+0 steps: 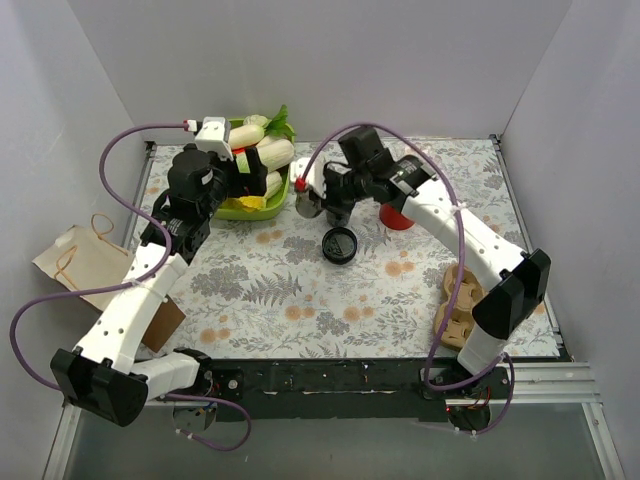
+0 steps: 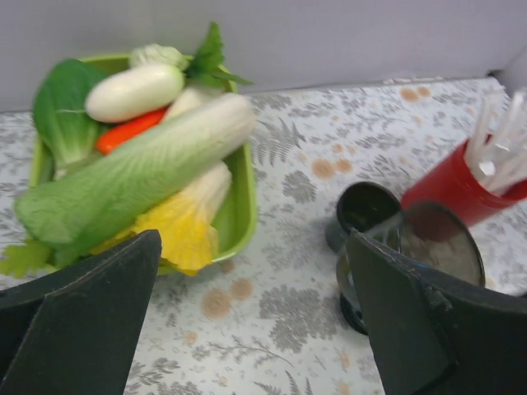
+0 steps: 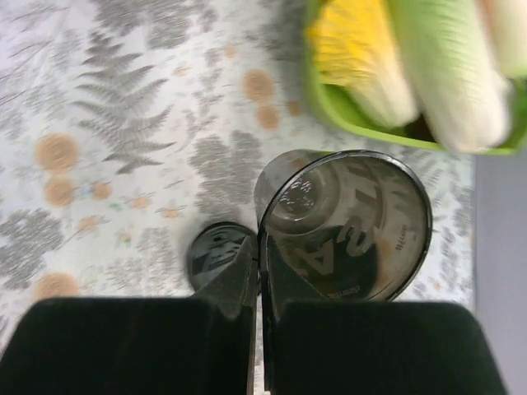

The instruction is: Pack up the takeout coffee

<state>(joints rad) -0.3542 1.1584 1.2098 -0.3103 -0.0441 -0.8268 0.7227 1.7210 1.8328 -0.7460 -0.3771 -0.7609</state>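
Observation:
The takeout coffee cup (image 1: 309,202) is dark, lidless and tilted, lifted well above the table right of the green tray. My right gripper (image 1: 322,198) is shut on its rim. In the right wrist view my fingers (image 3: 247,276) pinch the rim, and the cup's open mouth (image 3: 354,222) faces the camera. The round black lid (image 1: 339,244) lies apart on the table, and also shows in the right wrist view (image 3: 212,253). My left gripper (image 1: 238,168) is open and empty over the tray's right side. The left wrist view shows the cup (image 2: 440,243) beyond its right finger (image 2: 412,321).
A green tray (image 1: 232,211) of vegetables stands at the back left. A red cup (image 1: 396,215) of white sticks stands behind my right arm. A tan pulp carrier (image 1: 462,300) lies at the right edge. A paper bag (image 1: 85,255) lies off the table's left side.

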